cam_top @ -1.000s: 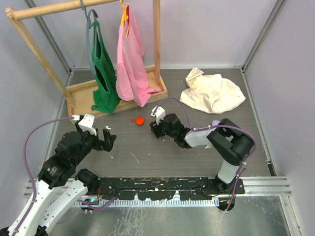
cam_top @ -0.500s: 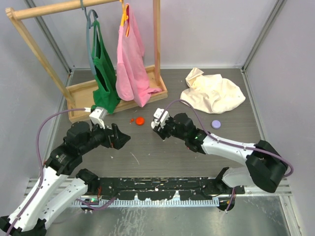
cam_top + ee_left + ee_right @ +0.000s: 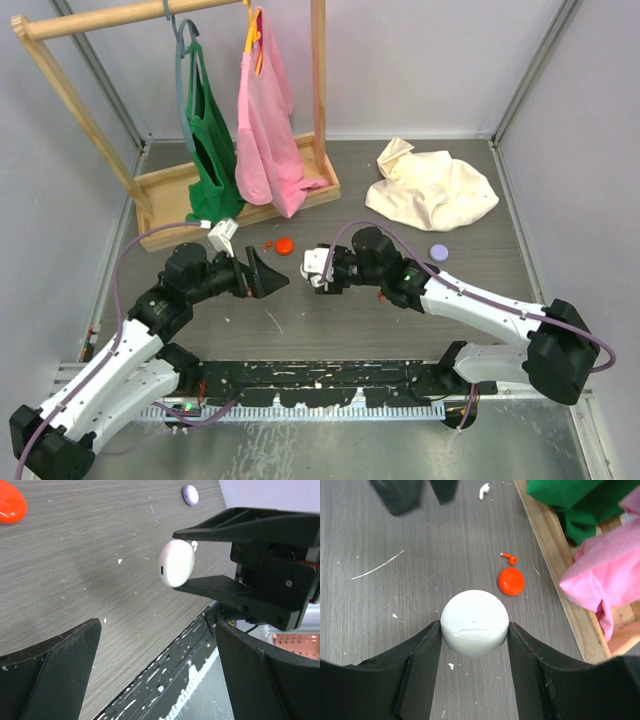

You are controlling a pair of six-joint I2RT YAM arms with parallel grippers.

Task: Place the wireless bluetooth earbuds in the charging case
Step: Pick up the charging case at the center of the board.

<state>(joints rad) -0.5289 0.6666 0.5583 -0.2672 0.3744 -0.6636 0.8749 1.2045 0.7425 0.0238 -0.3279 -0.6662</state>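
Note:
A round white charging case [image 3: 474,623], lid closed, is held above the table between the fingers of my right gripper [image 3: 474,632]. In the left wrist view the same white case [image 3: 176,563] shows edge-on between those black fingers. My left gripper [image 3: 160,675] is open and holds nothing. It faces the case from the left, with the left gripper [image 3: 272,275] a short gap from the right gripper [image 3: 316,274]. A red earbud [image 3: 509,557] lies beside a red case [image 3: 511,581]. A white earbud [image 3: 484,490] lies farther off on the table.
A lilac case [image 3: 438,252] lies on the table to the right. A wooden clothes rack [image 3: 230,185] with a green garment [image 3: 212,150] and a pink garment [image 3: 265,120] stands at the back left. A cream cloth [image 3: 430,188] is bunched at the back right.
Both arms have reached toward the middle. The left gripper moved right, and the right gripper came up with the white case, so the two now face each other closely.

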